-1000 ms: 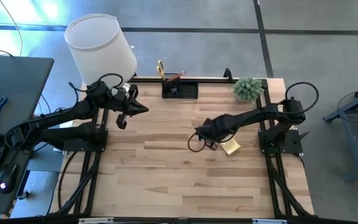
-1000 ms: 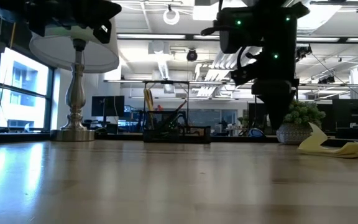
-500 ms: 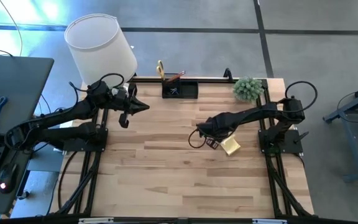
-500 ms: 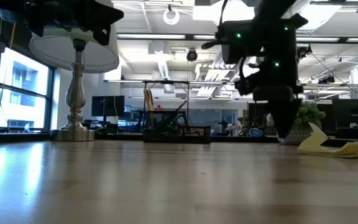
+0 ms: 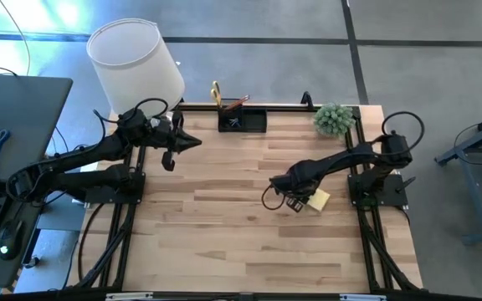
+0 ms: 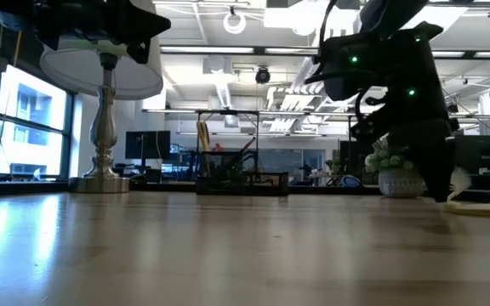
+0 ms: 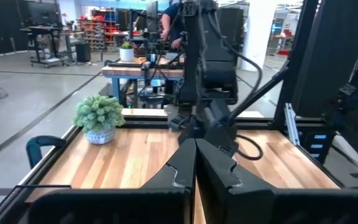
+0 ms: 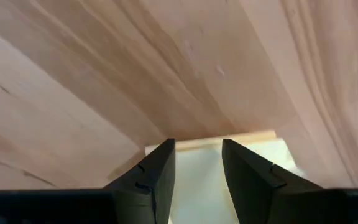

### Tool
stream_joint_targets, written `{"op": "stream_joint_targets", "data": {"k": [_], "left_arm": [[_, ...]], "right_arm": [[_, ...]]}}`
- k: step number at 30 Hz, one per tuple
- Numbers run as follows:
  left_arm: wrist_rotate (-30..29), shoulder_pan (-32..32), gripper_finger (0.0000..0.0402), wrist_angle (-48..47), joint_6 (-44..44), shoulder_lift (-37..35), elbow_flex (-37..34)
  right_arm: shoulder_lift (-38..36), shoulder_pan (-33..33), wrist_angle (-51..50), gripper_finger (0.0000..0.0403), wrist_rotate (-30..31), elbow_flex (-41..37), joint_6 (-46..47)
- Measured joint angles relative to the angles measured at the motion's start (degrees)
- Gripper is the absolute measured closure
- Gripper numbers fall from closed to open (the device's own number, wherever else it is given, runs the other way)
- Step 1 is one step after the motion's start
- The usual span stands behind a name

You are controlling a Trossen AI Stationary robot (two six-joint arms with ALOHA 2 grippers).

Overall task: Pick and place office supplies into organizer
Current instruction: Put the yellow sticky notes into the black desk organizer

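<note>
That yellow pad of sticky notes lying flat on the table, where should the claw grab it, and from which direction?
By its edges, from straight above. The sticky-note pad lies flat on the table, so only its thin sides offer a hold. The right gripper is over it, fingers open with pad showing between them. Judging by that, a finger down each opposite edge seems best.

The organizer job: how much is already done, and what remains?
Done: the organizer at the table's far edge already holds some items, including pens. In hand: the right gripper is open and lowered over the yellow sticky-note pad, not yet gripping it. The left gripper waits shut near the lamp. Left: grasp the pad, then carry it to the organizer.
</note>
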Motion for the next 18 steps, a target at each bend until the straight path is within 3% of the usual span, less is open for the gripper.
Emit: {"op": "stream_joint_targets", "data": {"k": [4,9,18], "left_arm": [[-0.14,0.00,0.0401,-0.32,0.03,0.00,0.00],[-0.14,0.00,0.0401,-0.39,0.93,0.00,0.00],[-0.14,0.00,0.0401,-0.39,0.87,0.00,0.00]], "right_arm": [[-0.32,2.47,-1.53,0.0277,0.59,0.00,2.93],[-0.45,6.80,-1.68,0.0277,6.47,0.00,8.72],[-0.45,16.06,-8.27,0.0277,5.62,-0.02,22.56]]}}
